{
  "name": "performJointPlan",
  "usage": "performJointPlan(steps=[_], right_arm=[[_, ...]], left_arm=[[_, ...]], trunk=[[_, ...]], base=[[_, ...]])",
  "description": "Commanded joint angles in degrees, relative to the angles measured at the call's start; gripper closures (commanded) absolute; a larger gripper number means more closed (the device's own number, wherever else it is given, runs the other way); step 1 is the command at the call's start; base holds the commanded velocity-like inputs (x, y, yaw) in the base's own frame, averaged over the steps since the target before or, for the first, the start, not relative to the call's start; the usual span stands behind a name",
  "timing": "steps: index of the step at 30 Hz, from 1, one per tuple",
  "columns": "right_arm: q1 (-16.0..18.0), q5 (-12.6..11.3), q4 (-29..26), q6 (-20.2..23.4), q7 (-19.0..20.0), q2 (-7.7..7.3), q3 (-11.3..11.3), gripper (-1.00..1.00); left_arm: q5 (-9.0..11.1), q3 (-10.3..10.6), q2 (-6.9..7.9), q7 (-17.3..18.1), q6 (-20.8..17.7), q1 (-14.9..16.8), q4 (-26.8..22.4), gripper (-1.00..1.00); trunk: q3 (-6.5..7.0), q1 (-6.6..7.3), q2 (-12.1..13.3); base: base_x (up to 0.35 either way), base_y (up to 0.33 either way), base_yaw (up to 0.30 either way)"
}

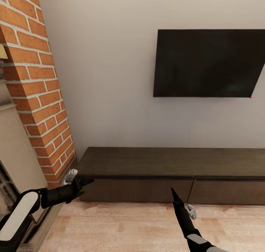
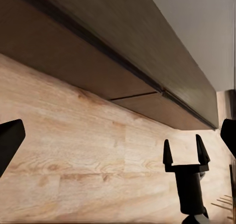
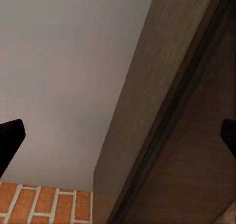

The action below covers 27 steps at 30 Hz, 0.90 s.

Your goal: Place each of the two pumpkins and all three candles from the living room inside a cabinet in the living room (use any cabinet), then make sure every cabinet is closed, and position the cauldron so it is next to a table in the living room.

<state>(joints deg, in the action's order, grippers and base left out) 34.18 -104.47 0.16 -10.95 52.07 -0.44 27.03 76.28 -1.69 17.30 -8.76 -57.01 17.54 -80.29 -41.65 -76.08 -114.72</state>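
The cabinet (image 1: 165,163) is a long, low dark-brown unit against the wall, and its two drawer fronts sit flush and shut. My left gripper (image 1: 87,181) is open just in front of its left end, near the floor. My right gripper (image 1: 172,191) is open in front of the seam between the two drawers. In the left wrist view the cabinet (image 2: 98,62) runs above the plank floor, and the right gripper (image 2: 186,154) shows with its fingers apart. The right wrist view looks along the cabinet (image 3: 196,111) front. The pumpkins, candles, cauldron and table are out of view.
A red brick chimney (image 1: 40,97) and a stone-coloured fireplace surround (image 1: 14,152) stand close on my left, beside the left arm. A black TV (image 1: 206,64) hangs on the wall above the cabinet. Light wood floor (image 1: 129,226) lies in front.
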Motion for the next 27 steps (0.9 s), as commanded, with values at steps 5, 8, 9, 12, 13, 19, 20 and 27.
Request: performJointPlan(steps=[5,8,9,12,13,19,20,27], right_arm=[[0.0,-0.3,0.0,-0.4,0.0,-0.03,0.5,-1.0],[0.0,-0.8,0.0,-0.4,0.0,-0.03,0.5,-1.0],[0.0,-0.9,0.0,-0.4,0.0,-0.04,0.5,-1.0],[0.0,-1.2,0.0,-0.4,0.0,-0.05,0.5,-1.0],[0.0,-1.3,0.0,-0.4,0.0,-0.05,0.5,-1.0],[0.0,-1.3,0.0,-0.4,0.0,-0.06,0.5,-1.0],[0.0,-1.3,0.0,-0.4,0.0,-0.03,0.5,-1.0],[0.0,-1.3,0.0,-0.4,0.0,-0.05,0.5,-1.0]], left_arm=[[4.4,0.6,0.32,-0.6,-0.2,0.0,0.0,-1.0],[5.9,0.7,0.47,-0.6,-0.2,0.0,0.0,-1.0],[6.1,0.7,0.49,-0.6,-0.2,0.0,0.0,-1.0],[6.5,0.7,0.53,-0.6,-0.2,0.0,0.0,-1.0],[6.9,0.8,0.54,-0.6,-0.2,0.0,0.0,-1.0],[12.9,0.8,0.77,-0.6,-0.3,0.0,-0.7,-1.0],[13.5,0.9,0.78,-0.6,-0.3,0.0,-0.9,-1.0],[14.6,2.2,0.73,-0.6,-0.3,0.0,-1.2,-1.0]], trunk=[[-0.96,-1.1,-2.0],[-1.5,-1.76,-3.2],[-1.68,-1.98,-3.7],[-2.22,-2.63,-4.9],[-2.22,-2.63,-4.9],[-2.22,-2.63,-4.9],[-2.22,-2.63,-4.9],[-2.58,-3.07,-5.7]], base=[[0.0,0.0,0.0],[0.0,0.0,0.0],[0.0,0.0,0.0],[0.0,0.0,0.0],[0.0,0.0,0.0],[0.0,0.0,0.0],[0.0,0.0,0.0],[0.0,0.0,0.0]])
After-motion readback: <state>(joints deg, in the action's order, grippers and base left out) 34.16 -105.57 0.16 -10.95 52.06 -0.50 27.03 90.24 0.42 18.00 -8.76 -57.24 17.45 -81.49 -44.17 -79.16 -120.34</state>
